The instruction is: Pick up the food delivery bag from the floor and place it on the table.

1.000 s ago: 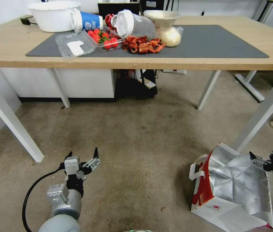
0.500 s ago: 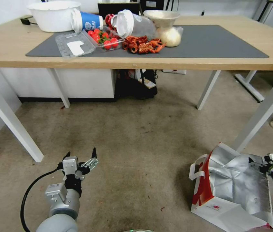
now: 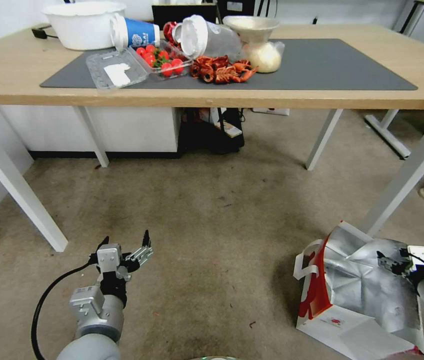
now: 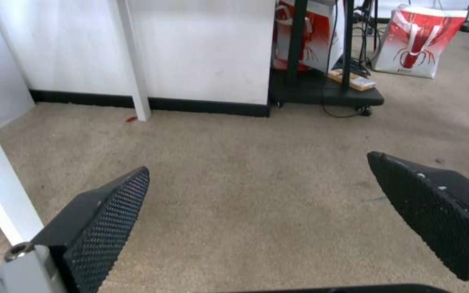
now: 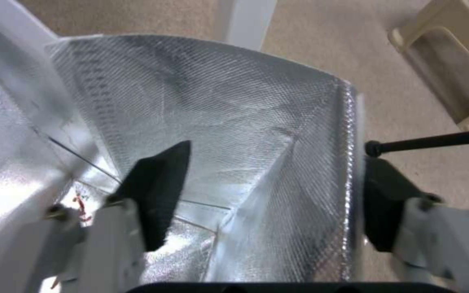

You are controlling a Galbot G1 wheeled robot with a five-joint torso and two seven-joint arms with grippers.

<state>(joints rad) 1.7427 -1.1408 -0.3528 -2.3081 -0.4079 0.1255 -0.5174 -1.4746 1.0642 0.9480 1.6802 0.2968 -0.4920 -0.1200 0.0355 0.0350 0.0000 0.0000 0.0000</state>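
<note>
The food delivery bag (image 3: 362,295) stands on the carpet at the lower right, white with a red side panel, its foil-lined mouth gaping. My right gripper (image 3: 389,261) is closing at the bag's right rim. In the right wrist view the right gripper (image 5: 278,146) straddles the foil wall (image 5: 299,171): one finger (image 5: 156,191) is inside the bag, the other (image 5: 386,203) outside it. The left gripper (image 3: 124,250) hangs open low over bare carpet at the lower left, and the left wrist view shows nothing between the fingers of the left gripper (image 4: 259,162). The table (image 3: 22,75) with its dark grey mat (image 3: 332,65) lies ahead.
On the table's left half sit a white bowl (image 3: 84,22), a blue cup (image 3: 134,32), a clear box of red fruit (image 3: 159,60), crayfish (image 3: 222,70) and a bagged bun (image 3: 264,55). A white table leg (image 3: 407,175) rises just behind the bag. A black cart (image 3: 217,132) stands under the table.
My right gripper has come down and to the left, from beside the bag's rim to astride its foil wall. The left arm has not moved and stays open.
</note>
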